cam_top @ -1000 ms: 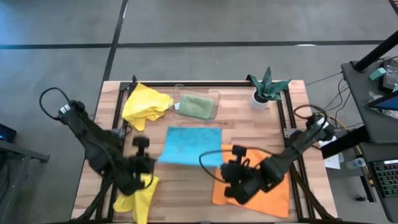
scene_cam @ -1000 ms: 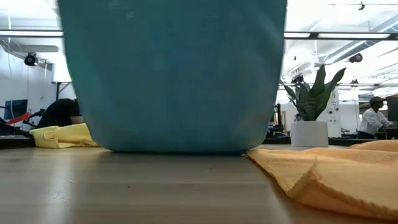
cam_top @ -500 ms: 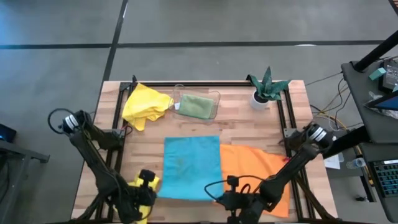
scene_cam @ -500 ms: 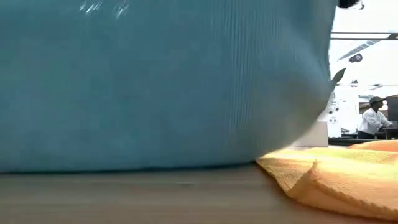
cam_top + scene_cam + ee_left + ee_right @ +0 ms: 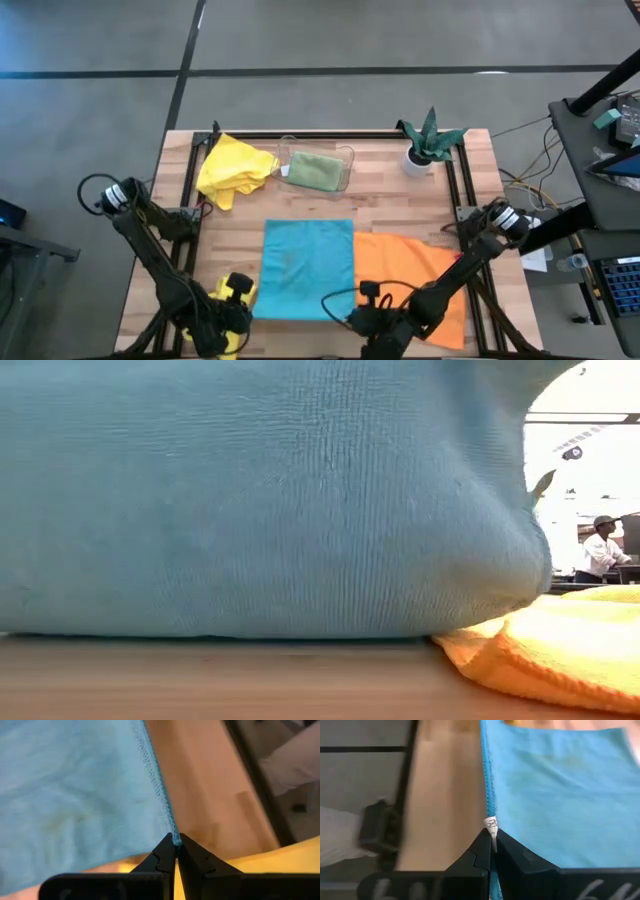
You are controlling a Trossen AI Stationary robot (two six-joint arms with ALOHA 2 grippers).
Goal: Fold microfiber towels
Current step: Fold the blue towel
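The turquoise towel (image 5: 308, 268) lies spread out in the middle of the table and fills the low view (image 5: 260, 490). My left gripper (image 5: 248, 305) is shut on its near left corner, and my right gripper (image 5: 352, 318) on its near right corner. An orange towel (image 5: 412, 272) lies flat beside it on the right, partly under the turquoise one. One yellow towel (image 5: 232, 168) lies crumpled at the far left; the other (image 5: 236, 290) lies beside my left gripper. The sage green towel (image 5: 315, 170) sits in the clear tray. My left gripper pinches the turquoise towel's near left corner (image 5: 174, 836) between its two fingertips, right at the stitched edge. The fingers come from the near side. The rest of the towel lies spread toward the far side. My right gripper pinches the near right corner (image 5: 489, 815) at its small white tag (image 5: 491, 824), between the two fingertips. The fingers come from the near side. The towel stretches away from them, flat and smooth.
The clear tray (image 5: 345, 160) stands at the far middle and a potted plant (image 5: 428, 142) at the far right. Black rails (image 5: 190, 215) run along the table's left and right sides. A person (image 5: 600, 550) shows in the room behind.
Both grippers have gone toward the table's near edge, drawing the turquoise towel with them. The towel, which was held up and hanging open over the middle, is now spread out flat. In the last half second it has barely moved.
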